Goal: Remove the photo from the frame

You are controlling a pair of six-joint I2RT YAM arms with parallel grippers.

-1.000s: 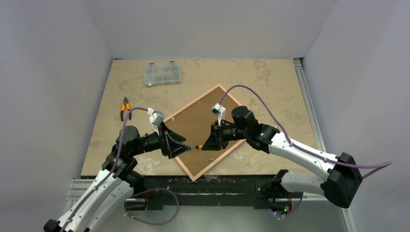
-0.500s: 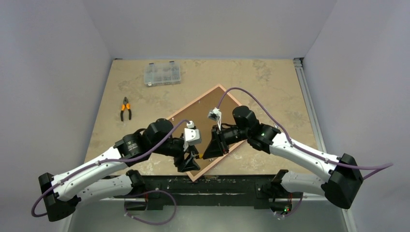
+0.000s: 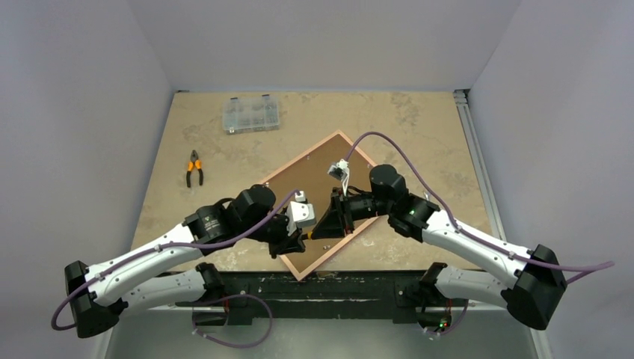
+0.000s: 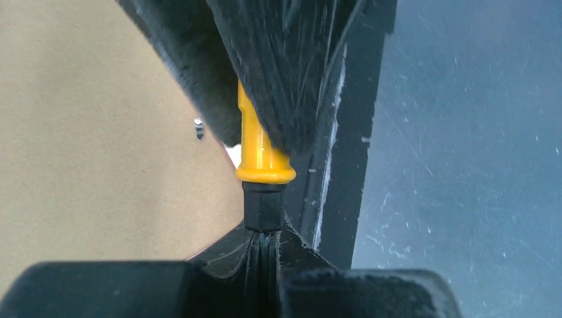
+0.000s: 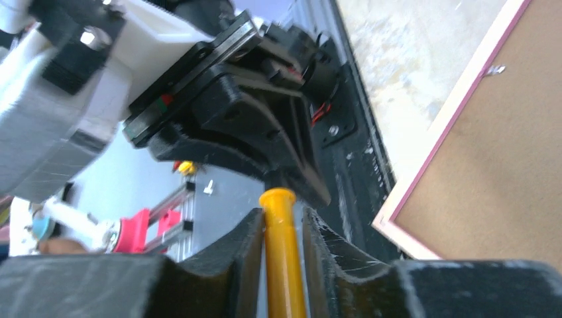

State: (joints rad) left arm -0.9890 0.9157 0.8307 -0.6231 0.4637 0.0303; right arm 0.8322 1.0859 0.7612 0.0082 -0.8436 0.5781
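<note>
The pink frame (image 3: pixel 297 159) lies face down as a diamond, its brown backing board (image 3: pixel 314 187) up; the photo is hidden under it. Above the frame's near corner a yellow tool (image 3: pixel 306 234) with a black tip spans both grippers. My left gripper (image 3: pixel 298 239) is shut on the black tip (image 4: pixel 263 205), jaws pressed together (image 4: pixel 263 233). My right gripper (image 5: pixel 281 218) has the yellow handle (image 5: pixel 283 258) between its fingers with a thin gap on one side, so it is open. The frame's edge (image 5: pixel 457 99) and a metal tab (image 5: pixel 494 68) show in the right wrist view.
A clear compartment box (image 3: pixel 251 114) sits at the back left and orange-handled pliers (image 3: pixel 194 167) lie left of the frame. An aluminium rail (image 3: pixel 471 149) runs along the table's right side. The black base rail lies just beyond the frame's near corner.
My left arm swung in from the left to the tool's tip and its jaws closed on it. My right gripper's jaws have loosened around the yellow handle.
</note>
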